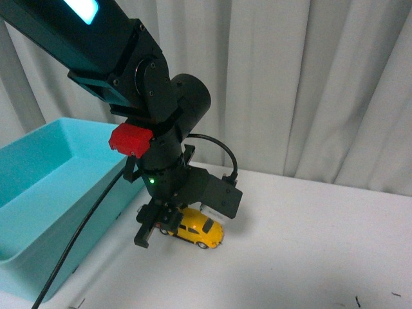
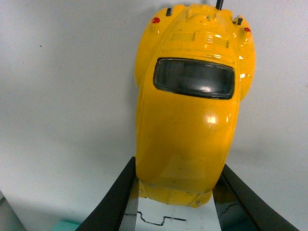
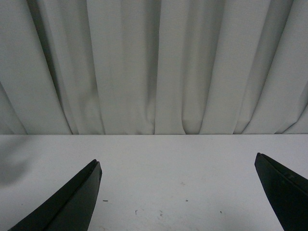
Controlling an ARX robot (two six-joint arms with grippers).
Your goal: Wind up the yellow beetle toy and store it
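On the white table (image 1: 309, 257), the left pincer (image 1: 156, 232) clamps the yellow beetle toy (image 1: 199, 228); the right pincer (image 3: 176, 160) gapes wide.

One car (image 1: 196, 228); one bin (image 1: 38, 193); one arm (image 1: 161, 96) in front view, with one red part (image 1: 131, 140); two grippers, left gripper (image 2: 178, 162) and right gripper (image 3: 177, 158); one curtain (image 3: 154, 67); one table (image 1: 309, 257)

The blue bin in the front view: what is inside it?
Only bare blue walls and floor show inside the bin. The left arm and its cable cover the corner near the yellow beetle toy.
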